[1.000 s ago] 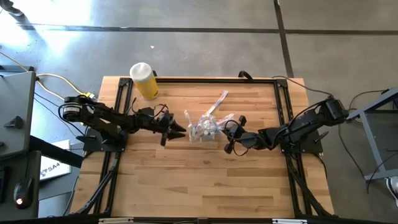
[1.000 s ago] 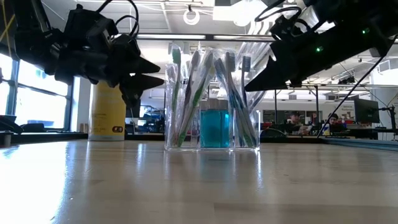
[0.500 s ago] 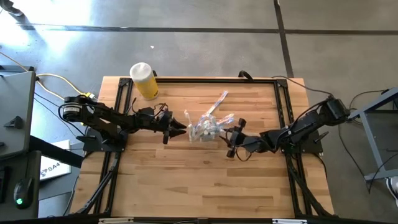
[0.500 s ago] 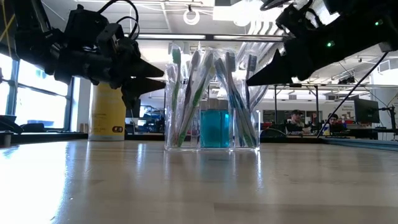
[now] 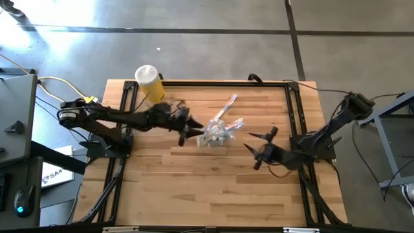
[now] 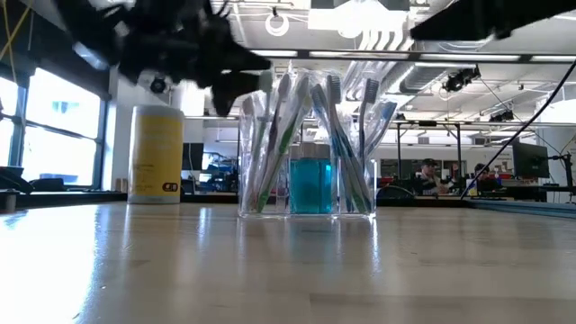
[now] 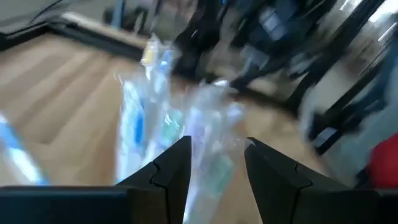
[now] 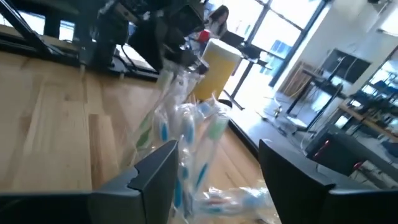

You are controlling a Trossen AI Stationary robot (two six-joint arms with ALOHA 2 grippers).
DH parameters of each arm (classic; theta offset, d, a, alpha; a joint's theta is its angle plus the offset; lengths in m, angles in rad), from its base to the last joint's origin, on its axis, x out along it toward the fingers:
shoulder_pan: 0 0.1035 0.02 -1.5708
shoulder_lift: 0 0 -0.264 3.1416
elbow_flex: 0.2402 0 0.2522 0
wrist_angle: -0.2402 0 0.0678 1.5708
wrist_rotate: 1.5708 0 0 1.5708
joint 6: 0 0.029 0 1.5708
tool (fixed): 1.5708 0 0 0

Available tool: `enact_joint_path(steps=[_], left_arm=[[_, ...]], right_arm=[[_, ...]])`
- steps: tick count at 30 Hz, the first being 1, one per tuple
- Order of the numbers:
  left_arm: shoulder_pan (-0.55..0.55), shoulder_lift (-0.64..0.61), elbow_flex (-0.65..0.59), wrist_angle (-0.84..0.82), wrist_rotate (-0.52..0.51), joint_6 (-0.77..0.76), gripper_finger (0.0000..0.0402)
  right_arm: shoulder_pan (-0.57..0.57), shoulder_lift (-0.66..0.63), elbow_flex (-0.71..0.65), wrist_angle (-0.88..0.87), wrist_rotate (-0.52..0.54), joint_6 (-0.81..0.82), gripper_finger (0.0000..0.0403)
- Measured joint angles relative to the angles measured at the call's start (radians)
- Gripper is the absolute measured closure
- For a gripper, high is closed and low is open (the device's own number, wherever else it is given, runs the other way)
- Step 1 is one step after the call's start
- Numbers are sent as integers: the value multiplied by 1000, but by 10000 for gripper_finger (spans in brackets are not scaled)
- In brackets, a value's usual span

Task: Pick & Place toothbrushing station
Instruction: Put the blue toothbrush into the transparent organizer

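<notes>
The clear plastic container point(image 5: 213, 136) stands upright on the wooden table point(image 5: 194, 194), near its middle. In it stand several pastel toothbrushes point(image 6: 270, 144) and a teal block point(image 6: 311, 184). Loose wrapped toothbrushes point(image 5: 228, 107) lie just behind it. My left gripper point(image 5: 193, 129) hovers open at the container's left side, level with the brush heads point(image 7: 211, 124). My right gripper point(image 5: 253, 152) is open, off to the container's right and nearer the front edge, with nothing between its fingers point(image 8: 155, 174). My left gripper comes at the brush heads point(image 6: 256, 81) level from the table's left. Its fingertips point(image 7: 180, 155) stand close before them. Whether a finger touches a brush or the container, I cannot tell.
A yellow bottle with a white cap point(image 5: 150, 83) stands at the table's far left corner, behind my left arm. Black frame rails point(image 5: 294, 116) run along the table's sides. Bare wood lies between the container and the near edge.
My right gripper has drawn back from the container toward the table's right and near edges and has risen. My left gripper has risen and gone toward the container's top. The container has stayed in place.
</notes>
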Motion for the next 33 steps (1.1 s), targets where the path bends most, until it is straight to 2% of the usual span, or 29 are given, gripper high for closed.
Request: enact_joint_path(steps=[2, 5, 8, 11, 13, 16, 19, 23, 26, 29, 33], left_arm=[[0, -9, 164, -303, -77, 107, 256], [0, 18, 433, -662, -302, 267, 256], [1, 71, 679, -886, -495, 363, 256], [2, 119, 887, -995, -547, 419, 256], [17, 159, 1017, -1011, -540, 439, 256], [62, 247, 1232, -1120, -467, 407, 256], [122, 375, 1437, -1277, -387, 372, 256], [183, 574, 1635, -1385, -307, 351, 256], [221, 718, 1725, -1401, -187, 296, 256], [245, 832, 1748, -1393, -77, 250, 256], [251, 936, 1749, -1368, -72, 259, 256]], right_arm=[[75, -54, 0, -62, 59, 32, 189], [173, -116, 1, -157, 125, 105, 189], [248, -149, 1, -227, 170, 174, 189], [297, -158, 1, -262, 212, 207, 190], [317, -158, 1, -267, 238, 208, 190], [335, -158, 1, -271, 274, 208, 190], [345, -158, 1, -274, 280, 209, 190], [353, -158, 1, -281, 279, 234, 190], [352, -158, 1, -293, 275, 259, 190], [352, -158, 1, -327, 272, 298, 190], [352, -158, 1, -385, 272, 359, 190]])
